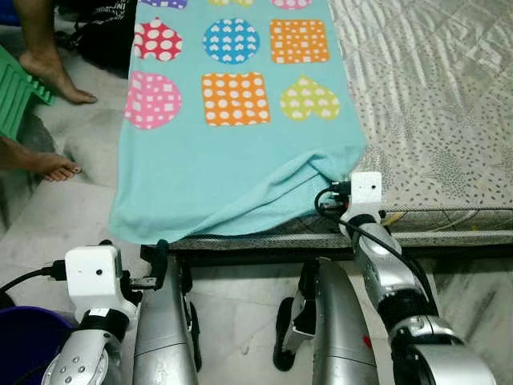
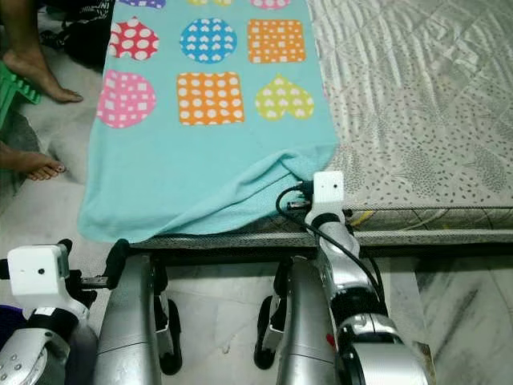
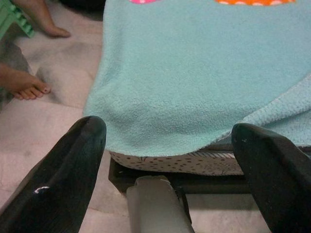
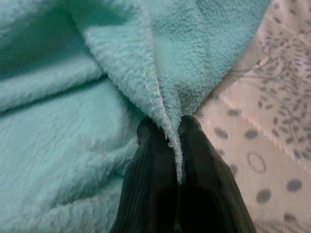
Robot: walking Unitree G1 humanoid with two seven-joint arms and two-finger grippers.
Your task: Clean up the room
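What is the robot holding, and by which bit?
The right gripper pinches the turquoise blanket by its stitched corner edge. The left gripper is open, holding nothing.

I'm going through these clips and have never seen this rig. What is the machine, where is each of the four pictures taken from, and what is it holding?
A humanoid robot stands at a bed. Two pictures come from its head, looking down; one from each wrist, looking along that gripper's black fingers. A turquoise blanket with dotted shapes lies over the patterned mattress. The right gripper is shut on the blanket's folded corner. The left gripper is open, low, facing the blanket's hanging edge. A person's bare feet rest on the floor to the left.
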